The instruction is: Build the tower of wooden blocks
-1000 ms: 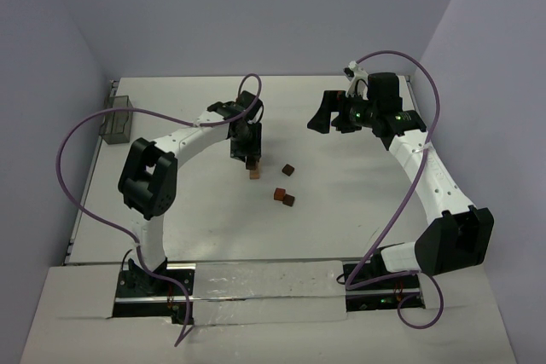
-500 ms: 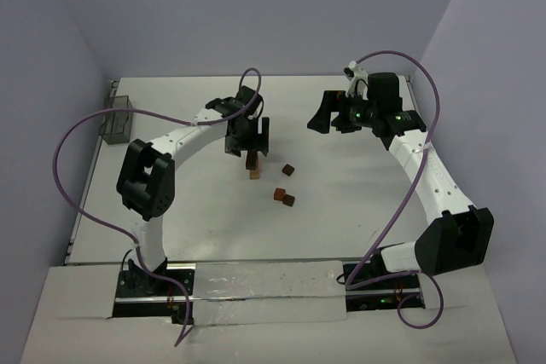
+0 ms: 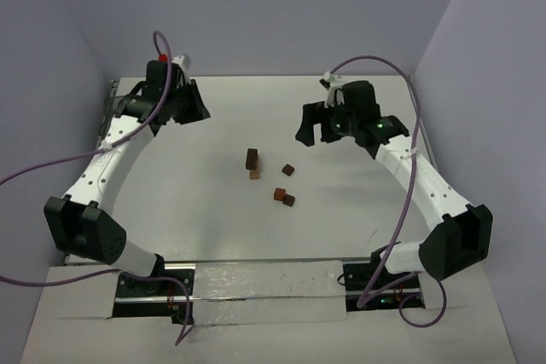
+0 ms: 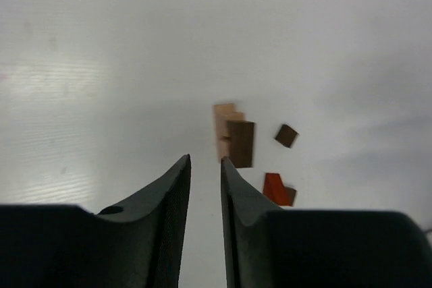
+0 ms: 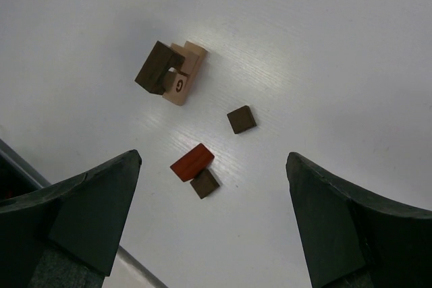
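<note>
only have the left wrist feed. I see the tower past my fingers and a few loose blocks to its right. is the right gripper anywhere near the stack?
Observer: No. In the top view the right gripper hangs off to the right of the wood block tower, apart from it and touching nothing.
Operator: open or shut?
Observer: Open wide. Its wrist view shows nothing between its fingers.
Operator: anything on the tower I can't see from here?
Observer: Yes. The right wrist view shows a letter G on a tan block just below the dark top block.
</note>
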Robot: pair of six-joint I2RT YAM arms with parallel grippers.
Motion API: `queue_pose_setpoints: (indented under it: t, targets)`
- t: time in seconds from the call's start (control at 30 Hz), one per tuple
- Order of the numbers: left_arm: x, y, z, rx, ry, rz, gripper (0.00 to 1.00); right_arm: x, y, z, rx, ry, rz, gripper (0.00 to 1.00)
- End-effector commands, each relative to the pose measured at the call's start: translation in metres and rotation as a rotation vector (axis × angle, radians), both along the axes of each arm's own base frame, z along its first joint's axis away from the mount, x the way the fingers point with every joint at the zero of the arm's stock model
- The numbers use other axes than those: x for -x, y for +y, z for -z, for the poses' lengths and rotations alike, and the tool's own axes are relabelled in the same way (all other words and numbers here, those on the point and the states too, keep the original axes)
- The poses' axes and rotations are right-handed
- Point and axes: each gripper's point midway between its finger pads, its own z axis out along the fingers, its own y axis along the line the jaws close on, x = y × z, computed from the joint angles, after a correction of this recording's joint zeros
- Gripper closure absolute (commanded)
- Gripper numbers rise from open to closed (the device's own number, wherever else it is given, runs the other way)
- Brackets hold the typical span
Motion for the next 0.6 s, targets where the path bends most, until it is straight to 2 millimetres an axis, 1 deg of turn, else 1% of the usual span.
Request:
queue_pose_setpoints:
  t: [0.0, 0.07, 0.1, 0.17, 0.2, 0.27, 0.3, 0.33, 0.37, 0.4, 0.43, 0.47, 0.5, 0.53, 0.57]
  targets:
    - [0.001, 0.047, 0.039, -0.119, 0.033, -0.095, 0.69, -0.005, 0.017, -0.007, 0.134, -0.078, 0.024, 0.01]
    - [0.006, 0.061, 0.054, -0.123, 0.041, -0.131, 0.64, -0.004, 0.034, -0.008, 0.103, -0.025, 0.074, 0.0]
    - [0.005, 0.07, 0.051, -0.131, 0.028, -0.163, 0.64, -0.007, 0.035, -0.007, 0.092, 0.007, 0.121, 0.0]
    - [0.012, 0.087, 0.061, -0.124, 0.044, -0.212, 0.6, -0.006, 0.057, -0.002, 0.094, 0.048, 0.229, 0.0]
    - [0.014, 0.092, 0.064, -0.121, 0.054, -0.225, 0.59, -0.004, 0.066, 0.0, 0.102, 0.05, 0.226, 0.0]
    - [0.019, 0.108, 0.076, -0.113, 0.094, -0.262, 0.57, -0.001, 0.088, 0.009, 0.132, 0.081, 0.238, 0.0]
    - [0.019, 0.108, 0.076, -0.113, 0.095, -0.263, 0.57, -0.001, 0.101, 0.01, 0.134, 0.08, 0.218, 0.0]
    - [0.021, 0.119, 0.079, -0.105, 0.106, -0.289, 0.55, 0.0, 0.11, 0.016, 0.167, 0.092, 0.225, 0.0]
    - [0.022, 0.126, 0.079, -0.096, 0.106, -0.307, 0.53, -0.005, 0.122, 0.021, 0.192, 0.098, 0.229, 0.0]
    - [0.021, 0.13, 0.079, -0.085, 0.107, -0.319, 0.48, -0.003, 0.128, 0.024, 0.205, 0.107, 0.224, 0.0]
    - [0.02, 0.139, 0.077, -0.072, 0.103, -0.345, 0.43, -0.003, 0.134, 0.03, 0.233, 0.113, 0.228, 0.0]
    - [0.02, 0.145, 0.075, -0.05, 0.101, -0.358, 0.38, -0.007, 0.138, 0.036, 0.264, 0.117, 0.242, 0.0]
    - [0.021, 0.151, 0.073, -0.024, 0.1, -0.372, 0.33, -0.01, 0.141, 0.045, 0.283, 0.131, 0.256, 0.0]
    - [0.021, 0.163, 0.071, 0.0, 0.096, -0.401, 0.28, -0.014, 0.144, 0.057, 0.3, 0.151, 0.269, 0.0]
    - [0.021, 0.168, 0.069, 0.02, 0.093, -0.414, 0.26, -0.015, 0.146, 0.066, 0.312, 0.17, 0.274, 0.0]
